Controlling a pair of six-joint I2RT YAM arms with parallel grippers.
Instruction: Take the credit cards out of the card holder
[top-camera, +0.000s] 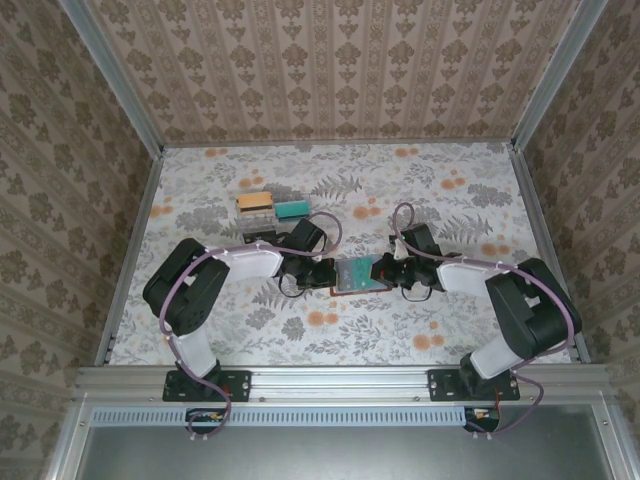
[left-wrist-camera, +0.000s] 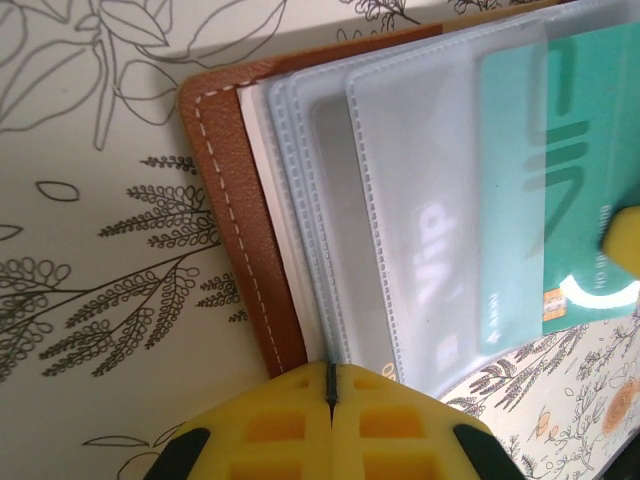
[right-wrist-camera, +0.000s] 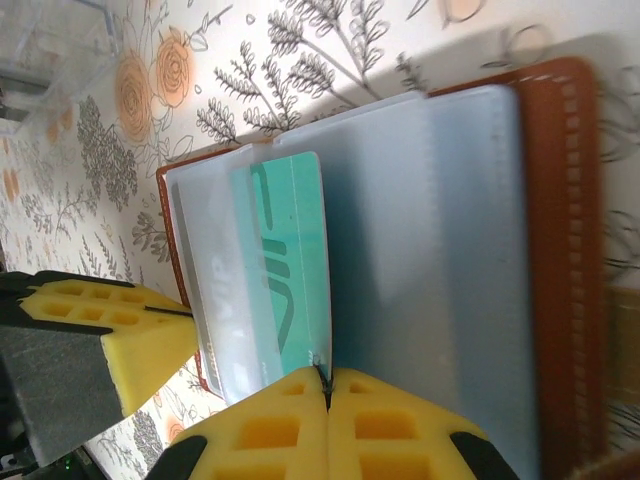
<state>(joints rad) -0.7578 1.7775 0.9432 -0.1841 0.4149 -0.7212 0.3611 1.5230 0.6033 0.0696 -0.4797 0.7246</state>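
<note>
Card holder (top-camera: 360, 277) lies open and flat at mid-table (top-camera: 450, 330), brown leather cover down, clear plastic sleeves facing up, directly between the two arms. Left gripper (top-camera: 328, 276) meets it from the left side; in the left wrist view its yellow fingers (left-wrist-camera: 290, 420) are pressed together with the edge of the sleeve stack pinched in the seam between them, just beside the stitched leather border (left-wrist-camera: 250, 250). Right gripper (top-camera: 383, 270) meets it from the right; in the right wrist view its jaws are clenched on the edge of a teal Vip card (right-wrist-camera: 290, 260), which sits partly inside a translucent sleeve and partly clear of it. Same card seen from the left wrist (left-wrist-camera: 560, 200): its near end lies under plastic, its far end is bare. Further back on the table, well apart from the holder, a tan card (top-camera: 255, 201) and a loose teal card (top-camera: 293, 210) lie side by side.
</note>
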